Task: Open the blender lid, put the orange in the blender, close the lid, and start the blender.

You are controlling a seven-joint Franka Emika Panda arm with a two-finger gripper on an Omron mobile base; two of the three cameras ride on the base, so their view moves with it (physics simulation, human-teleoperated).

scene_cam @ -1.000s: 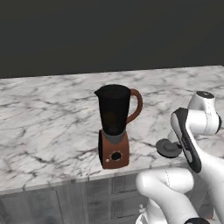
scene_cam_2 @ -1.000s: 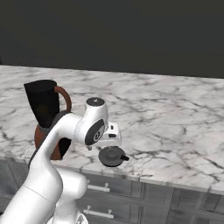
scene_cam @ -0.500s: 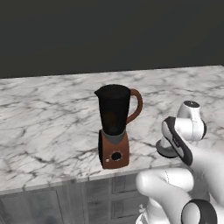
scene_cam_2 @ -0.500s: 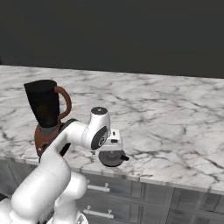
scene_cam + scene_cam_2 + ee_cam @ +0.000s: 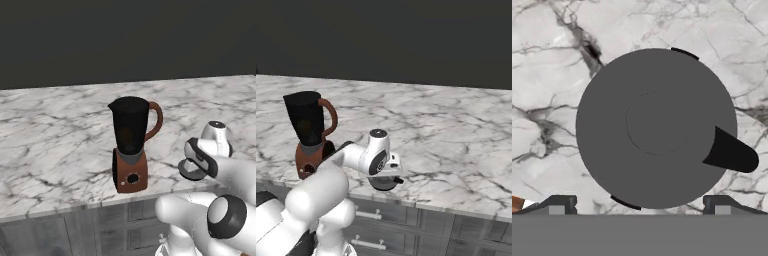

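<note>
The blender [image 5: 131,145] stands near the counter's front edge, its dark jar top uncovered and its brown handle facing right. The blender lid [image 5: 656,128] lies flat on the marble to the right of the blender [image 5: 308,135], with its knob up and its tab pointing sideways. My gripper [image 5: 639,205] hangs straight above the lid, open, and its two fingertips [image 5: 559,204] sit wide on either side of the disc, holding nothing. In the base views the lid [image 5: 191,172] [image 5: 383,183] peeks out from under my hand. The orange shows faintly inside the dark jar.
The marble counter [image 5: 50,135] stretches wide to the left and behind the blender. Its front edge runs just below the lid, above grey cabinet drawers [image 5: 421,220]. A dark wall rises behind the counter.
My arm has folded lower and the hand has come down closer over the lid. The jaws stayed open. Blender and lid have not moved.
</note>
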